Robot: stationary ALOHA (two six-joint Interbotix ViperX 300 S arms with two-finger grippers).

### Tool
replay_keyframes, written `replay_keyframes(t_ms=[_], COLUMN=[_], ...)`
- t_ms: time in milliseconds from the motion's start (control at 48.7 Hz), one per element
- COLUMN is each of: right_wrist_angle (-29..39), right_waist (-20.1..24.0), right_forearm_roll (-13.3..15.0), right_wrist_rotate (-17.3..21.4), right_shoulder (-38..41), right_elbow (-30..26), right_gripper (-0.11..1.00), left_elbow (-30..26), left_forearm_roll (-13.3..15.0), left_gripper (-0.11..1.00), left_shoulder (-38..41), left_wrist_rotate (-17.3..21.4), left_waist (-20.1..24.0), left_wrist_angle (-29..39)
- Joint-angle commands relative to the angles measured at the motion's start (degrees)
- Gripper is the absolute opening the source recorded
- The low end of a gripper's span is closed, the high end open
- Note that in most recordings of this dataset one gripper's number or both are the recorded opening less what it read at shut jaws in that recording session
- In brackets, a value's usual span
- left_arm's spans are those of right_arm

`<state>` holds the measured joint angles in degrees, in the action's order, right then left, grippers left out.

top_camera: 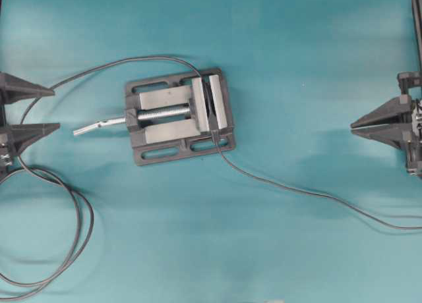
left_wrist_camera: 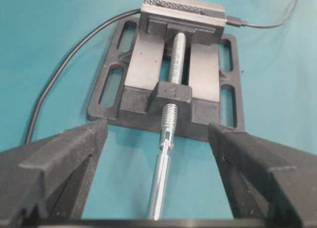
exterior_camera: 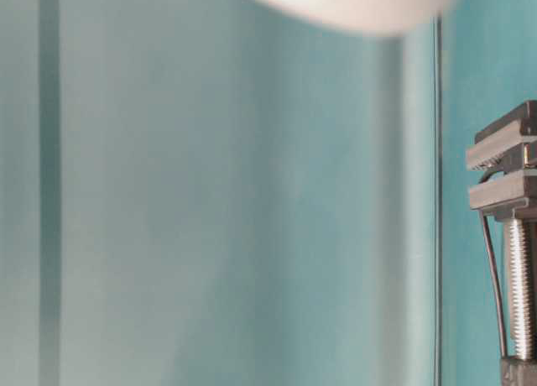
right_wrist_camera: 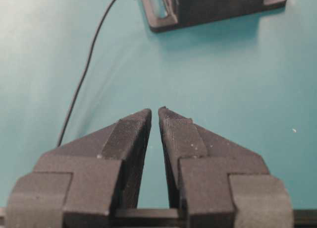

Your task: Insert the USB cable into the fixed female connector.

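The thin USB cable (top_camera: pixel 297 188) runs from the right edge to the black vise (top_camera: pixel 178 115), and its small dark plug (top_camera: pixel 215 137) sits at the near end of the grey jaws. In the left wrist view the plug (left_wrist_camera: pixel 234 22) sticks out beside the jaw; the joint itself is hidden. The fixed female connector (top_camera: pixel 211 100) is a dark piece clamped between the jaws. My left gripper (top_camera: pixel 57 108) is open and empty, left of the vise, also shown in the left wrist view (left_wrist_camera: pixel 157 134). My right gripper (top_camera: pixel 354 126) is shut and empty, far right, also shown in the right wrist view (right_wrist_camera: pixel 154 111).
The vise's silver screw handle (top_camera: pixel 99 125) points at my left gripper and lies between its fingers (left_wrist_camera: pixel 59 158) in the wrist view. The thicker black cable (top_camera: pixel 79 230) loops at the lower left and arcs over to the vise's far side. The table-level view shows the vise (exterior_camera: pixel 503 168) at its right edge.
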<state>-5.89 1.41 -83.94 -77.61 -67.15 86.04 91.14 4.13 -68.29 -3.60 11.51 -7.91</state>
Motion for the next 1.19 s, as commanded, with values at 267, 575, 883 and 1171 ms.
replay_keyframes(t_ms=[267, 575, 883, 1171], right_wrist_angle=[0.1, 0.1, 0.1, 0.1], right_waist=[-0.1, -0.1, -0.1, -0.1], right_forearm_roll=[0.3, 0.3, 0.3, 0.3], right_wrist_rotate=[0.0, 0.0, 0.0, 0.0], right_shoulder=[0.4, 0.4, 0.4, 0.4], right_elbow=[-0.7, -0.8, -0.7, -0.7], right_gripper=[0.21, 0.21, 0.21, 0.21], left_elbow=[-0.7, -5.7, -8.8, -7.7], left_forearm_roll=[-0.2, -3.8, -4.0, -4.0], left_gripper=[0.96, 0.96, 0.96, 0.96], left_shoulder=[0.7, 1.1, 1.1, 1.1], left_wrist_rotate=[-0.5, 0.4, 0.6, 0.6], left_waist=[0.1, -3.4, -10.5, -12.8], left_wrist_angle=[-0.4, 7.9, 10.7, 9.2])
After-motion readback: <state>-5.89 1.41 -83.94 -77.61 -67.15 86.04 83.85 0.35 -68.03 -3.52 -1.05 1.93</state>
